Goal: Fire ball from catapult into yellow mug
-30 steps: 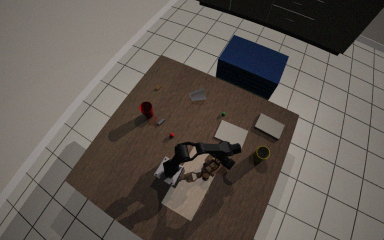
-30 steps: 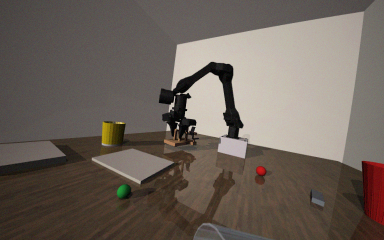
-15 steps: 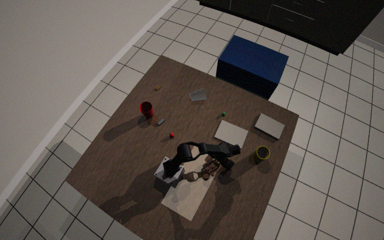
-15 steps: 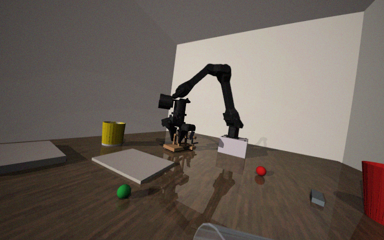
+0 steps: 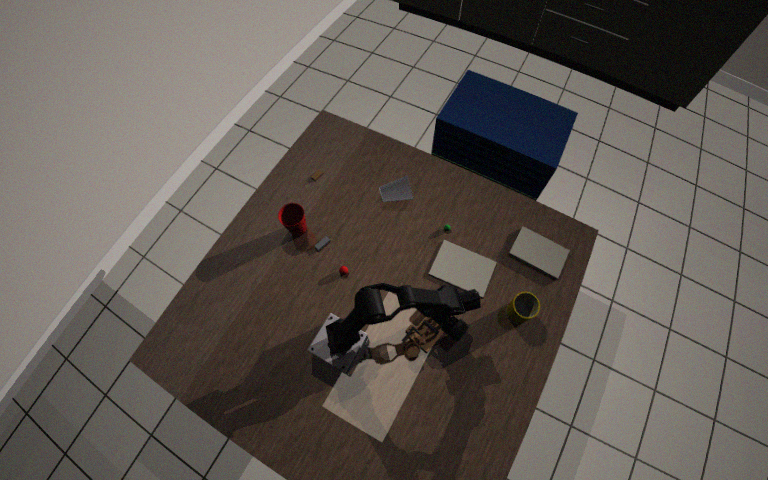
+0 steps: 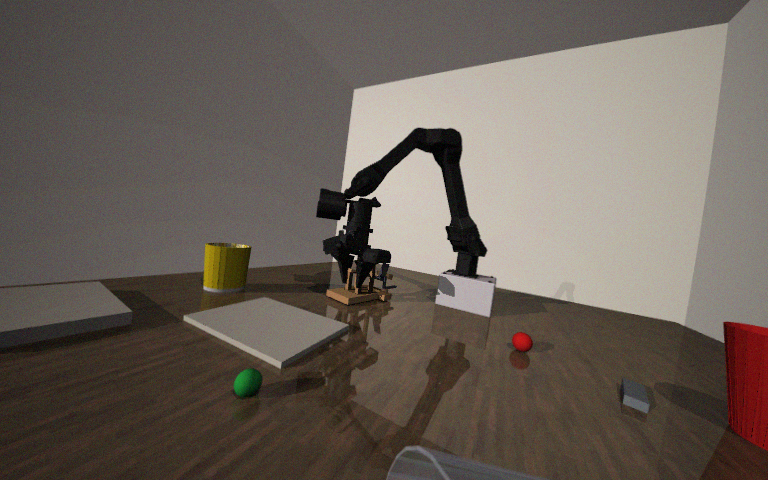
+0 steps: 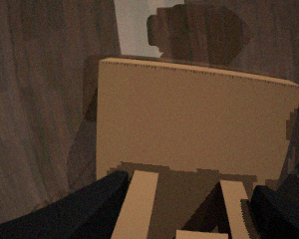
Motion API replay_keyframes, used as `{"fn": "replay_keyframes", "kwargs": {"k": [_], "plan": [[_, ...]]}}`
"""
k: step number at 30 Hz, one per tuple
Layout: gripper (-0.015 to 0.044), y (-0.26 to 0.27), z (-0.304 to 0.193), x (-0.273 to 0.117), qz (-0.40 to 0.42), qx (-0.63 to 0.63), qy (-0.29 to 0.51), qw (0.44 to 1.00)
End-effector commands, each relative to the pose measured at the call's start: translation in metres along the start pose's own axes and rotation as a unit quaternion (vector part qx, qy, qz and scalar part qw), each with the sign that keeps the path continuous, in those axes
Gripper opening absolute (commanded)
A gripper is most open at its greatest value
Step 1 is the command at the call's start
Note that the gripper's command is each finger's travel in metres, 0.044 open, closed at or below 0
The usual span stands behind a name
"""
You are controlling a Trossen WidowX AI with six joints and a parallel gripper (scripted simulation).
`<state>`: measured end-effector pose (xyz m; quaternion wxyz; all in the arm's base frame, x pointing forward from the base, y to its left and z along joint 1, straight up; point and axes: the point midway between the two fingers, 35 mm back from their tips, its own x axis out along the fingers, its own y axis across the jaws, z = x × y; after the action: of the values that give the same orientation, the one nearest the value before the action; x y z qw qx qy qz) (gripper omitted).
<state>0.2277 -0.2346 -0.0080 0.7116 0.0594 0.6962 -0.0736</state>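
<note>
The wooden catapult (image 6: 346,295) (image 7: 189,115) is low over the table, its base level. I cannot tell whether it touches the table. My gripper (image 6: 351,285) (image 7: 191,181) points down and is shut on the catapult's upright frame, one finger outside each post. The yellow mug (image 5: 524,309) (image 6: 226,267) stands upright, apart from the catapult. A red ball (image 5: 343,271) (image 6: 521,342) and a green ball (image 5: 447,227) (image 6: 248,382) lie on the table. The catapult's cup is too dark to tell what is in it.
A thin pale slab (image 5: 462,267) (image 6: 266,330) and a thicker one (image 5: 539,252) (image 6: 43,306) lie near the mug. A red cup (image 5: 293,218) (image 6: 766,386), a grey block (image 5: 322,243) (image 6: 635,395) and a clear piece (image 5: 396,190) stand farther off.
</note>
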Motion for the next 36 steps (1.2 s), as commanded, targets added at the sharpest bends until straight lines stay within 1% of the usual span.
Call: {"fn": "replay_keyframes", "kwargs": {"k": [1, 7, 9, 13, 15, 18, 19, 22, 25, 27, 30, 36], "plan": [[0.0236, 0.0, 0.0, -0.001, 0.0, 0.0, 0.0, 1.0], [0.0394, 0.0, 0.001, -0.004, 0.0, 0.0, 0.0, 1.0], [0.044, -0.002, 0.003, -0.024, 0.0, 0.0, 0.0, 1.0], [0.044, -0.001, 0.002, -0.09, 0.0, 0.0, 0.001, 1.0], [0.044, 0.0, 0.0, -0.1, 0.0, 0.0, 0.001, 1.0], [0.044, 0.0, 0.0, -0.1, 0.0, 0.0, 0.001, 1.0], [0.044, -0.002, 0.003, -0.088, -0.002, 0.0, -0.003, 1.0], [0.044, -0.002, 0.003, -0.088, -0.002, 0.0, -0.003, 1.0], [0.044, 0.0, -0.001, -0.096, 0.002, 0.002, 0.001, 1.0], [0.044, -0.001, -0.001, -0.086, 0.002, 0.002, 0.001, 1.0], [0.044, -0.001, -0.001, -0.052, 0.002, 0.002, 0.001, 1.0], [0.044, -0.001, -0.001, -0.049, 0.002, 0.002, 0.001, 1.0]]}}
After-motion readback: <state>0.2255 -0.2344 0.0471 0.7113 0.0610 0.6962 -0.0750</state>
